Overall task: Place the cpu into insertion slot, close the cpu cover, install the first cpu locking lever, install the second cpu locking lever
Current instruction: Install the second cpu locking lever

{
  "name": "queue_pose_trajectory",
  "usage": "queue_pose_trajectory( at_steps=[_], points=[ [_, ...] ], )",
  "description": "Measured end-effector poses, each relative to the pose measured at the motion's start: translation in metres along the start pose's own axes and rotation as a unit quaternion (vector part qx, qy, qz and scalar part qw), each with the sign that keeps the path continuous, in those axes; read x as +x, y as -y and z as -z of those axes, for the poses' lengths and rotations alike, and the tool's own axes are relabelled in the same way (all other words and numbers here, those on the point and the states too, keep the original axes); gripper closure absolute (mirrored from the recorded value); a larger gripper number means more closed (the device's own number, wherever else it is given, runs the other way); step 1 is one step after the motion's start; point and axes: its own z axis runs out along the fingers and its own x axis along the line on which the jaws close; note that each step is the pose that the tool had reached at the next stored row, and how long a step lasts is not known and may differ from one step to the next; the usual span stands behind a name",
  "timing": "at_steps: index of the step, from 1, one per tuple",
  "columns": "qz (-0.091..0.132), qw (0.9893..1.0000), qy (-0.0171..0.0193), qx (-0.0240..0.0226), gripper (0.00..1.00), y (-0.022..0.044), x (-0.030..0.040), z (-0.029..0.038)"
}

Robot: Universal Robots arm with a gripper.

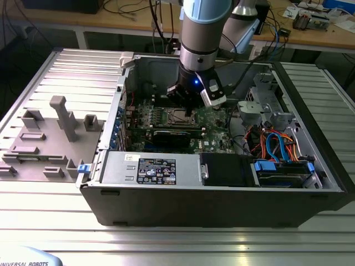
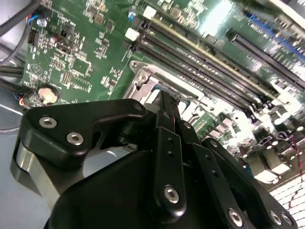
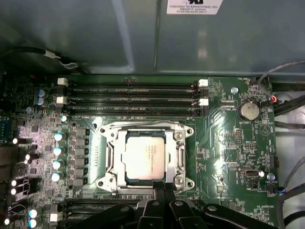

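In the first wrist view the cpu (image 3: 145,160) shows its silvery square top, seated in the insertion slot on the green board. The cpu cover (image 3: 112,157) lies flat around it, with the chip showing through its window. My gripper (image 3: 160,187) is shut, its black tips touching or just above the socket's edge nearest the wrist. I cannot tell whether anything is held between them. The second wrist view shows the gripper (image 2: 167,102) with its fingers together, pointing at the slot's metal rim (image 2: 143,76). In the exterior view the gripper (image 1: 188,111) hangs over the insertion slot (image 1: 176,115) inside the open computer case.
Long black memory slots (image 3: 133,95) run beside the socket, and a coin battery (image 3: 248,110) sits near them. A black card (image 1: 175,136) stands in front of the socket. Cables (image 1: 274,147) fill the case at the exterior view's right. A grey fixture plate (image 1: 50,138) lies outside the case.
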Motion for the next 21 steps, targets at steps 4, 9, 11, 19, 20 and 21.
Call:
queue_pose_trajectory(
  at_steps=[4, 9, 11, 19, 20, 21],
  points=[
    [-0.001, 1.0000, -0.0052, -0.0002, 0.89, 0.0095, 0.0000, 0.0009],
    [-0.001, 0.9999, -0.0107, -0.0027, 0.89, 0.0133, 0.0028, -0.0014],
    [-0.002, 0.9999, -0.0122, -0.0041, 0.89, 0.0150, 0.0066, -0.0027],
    [-0.002, 0.9999, -0.0142, -0.0082, 0.89, 0.0165, 0.0217, -0.0072],
    [-0.002, 0.9999, -0.0143, -0.0089, 0.89, 0.0167, 0.0244, -0.0078],
    [-0.002, 0.9998, -0.0144, -0.0096, 0.89, 0.0169, 0.0262, -0.0083]
  ],
)
